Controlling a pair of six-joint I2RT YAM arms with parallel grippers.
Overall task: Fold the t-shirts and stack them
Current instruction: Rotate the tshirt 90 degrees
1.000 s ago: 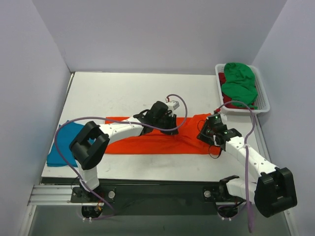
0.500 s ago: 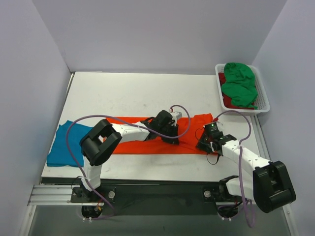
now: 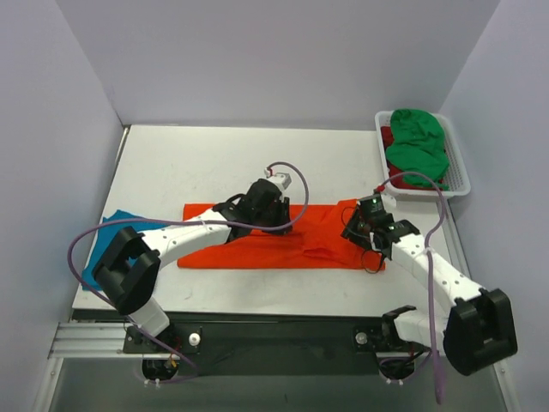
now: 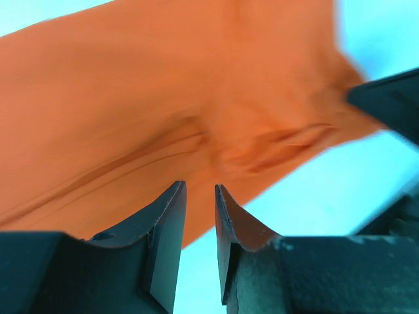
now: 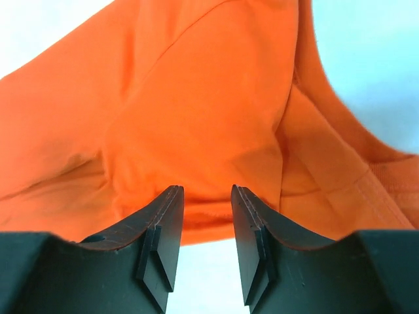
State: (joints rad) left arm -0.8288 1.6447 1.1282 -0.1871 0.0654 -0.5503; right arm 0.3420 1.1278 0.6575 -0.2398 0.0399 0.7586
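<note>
The bright orange t-shirt (image 3: 257, 245) lies on the table as a long folded strip running left to right. It also fills the left wrist view (image 4: 163, 98) and the right wrist view (image 5: 196, 118). My left gripper (image 3: 276, 213) hovers over the strip's far edge near the middle, its jaws a little apart and empty (image 4: 200, 190). My right gripper (image 3: 357, 228) is over the strip's right end, open and empty (image 5: 206, 191). The teal blue t-shirt (image 3: 110, 227) lies at the table's left edge, partly hidden by my left arm. Green (image 3: 418, 142) and dark red (image 3: 388, 137) shirts are in the basket.
The white slatted basket (image 3: 461, 176) stands at the back right corner. Purple walls close in the table on the left, back and right. My right gripper shows as a dark shape at the right of the left wrist view (image 4: 393, 98).
My left gripper has moved slightly to the left, still over the strip. The orange strip still reaches just as far left. My right gripper has barely moved.
</note>
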